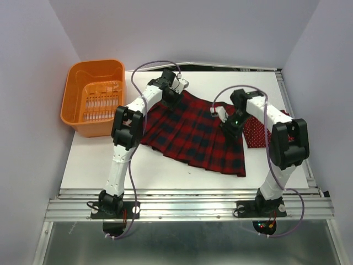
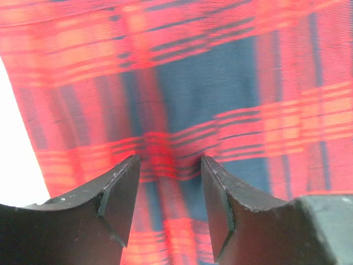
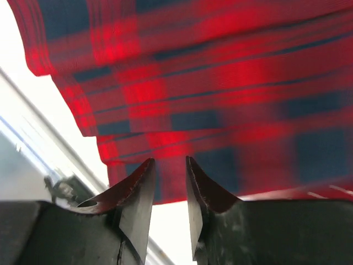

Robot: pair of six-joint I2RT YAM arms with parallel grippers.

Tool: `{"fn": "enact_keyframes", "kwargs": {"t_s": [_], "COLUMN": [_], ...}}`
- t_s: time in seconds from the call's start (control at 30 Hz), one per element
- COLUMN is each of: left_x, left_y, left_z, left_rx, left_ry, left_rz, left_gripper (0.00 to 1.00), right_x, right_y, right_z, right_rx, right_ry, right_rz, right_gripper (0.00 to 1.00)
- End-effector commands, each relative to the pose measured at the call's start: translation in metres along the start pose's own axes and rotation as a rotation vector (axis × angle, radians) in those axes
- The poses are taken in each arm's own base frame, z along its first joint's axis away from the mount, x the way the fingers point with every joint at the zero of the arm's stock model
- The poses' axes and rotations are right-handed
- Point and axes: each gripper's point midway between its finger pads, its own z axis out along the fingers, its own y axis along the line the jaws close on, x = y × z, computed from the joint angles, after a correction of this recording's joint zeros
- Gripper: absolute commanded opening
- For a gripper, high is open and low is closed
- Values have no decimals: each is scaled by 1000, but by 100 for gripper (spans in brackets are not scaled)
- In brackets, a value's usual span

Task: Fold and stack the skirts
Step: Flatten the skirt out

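Top external: plaid skirt (image 1: 193, 132) spread flat, both arms over it

free: table (image 1: 165, 174) near strip | blocked: orange basket (image 1: 94, 96) far-left

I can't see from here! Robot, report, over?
Left gripper and right gripper part-open over plaid skirt. Dotted skirt beside it. Nothing blocking.

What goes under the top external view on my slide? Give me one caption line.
Both grippers, left gripper and right gripper, at the plaid skirt, polka-dot skirt beside it.
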Motion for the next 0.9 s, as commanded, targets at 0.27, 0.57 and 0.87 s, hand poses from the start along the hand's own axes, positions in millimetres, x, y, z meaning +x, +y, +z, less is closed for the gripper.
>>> {"fn": "enact_keyframes", "kwargs": {"t_s": [0.27, 0.57, 0.87], "left_x": [11, 94, 116], "left_y": [-2, -6, 0], "left_z": [-139, -129, -81], "left_rx": [-22, -44, -35], "left_ry": [-92, 81, 201], "left_rz": [-144, -224, -257], "left_gripper": [59, 56, 50], "right_x": [52, -64, -90], "right_y": [96, 150, 81], "right_z": [102, 95, -1], "right_rx": [-112, -286, 29], "right_ry": [247, 26, -96], "right_rz": [-102, -173, -246], "right_gripper": [32, 35, 45]}}
